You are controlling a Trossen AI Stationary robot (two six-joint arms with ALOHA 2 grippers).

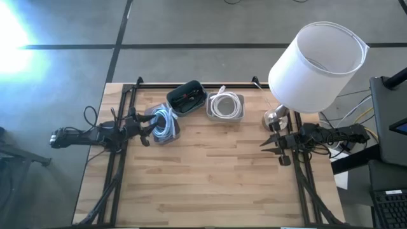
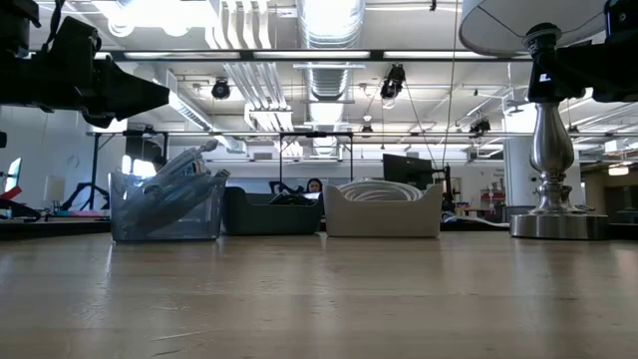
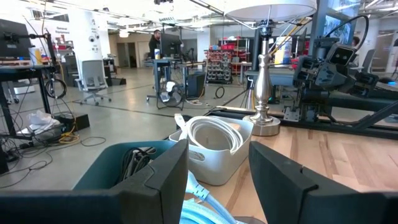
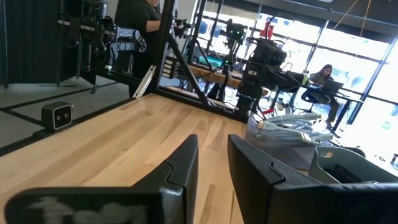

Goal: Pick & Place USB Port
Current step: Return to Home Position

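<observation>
Holds the left arm [image 1: 89,135] low and near level, stretched straight back from the left gripper [image 1: 147,131]. Points that gripper across at the right gripper [image 1: 272,146], well apart from it. Spreads the left fingers [image 3: 155,180] with a clear gap. Holds the right arm [image 1: 331,135] likewise, laid out behind its gripper and facing the left one. Parts the right fingers [image 4: 177,171] only narrowly.
</observation>
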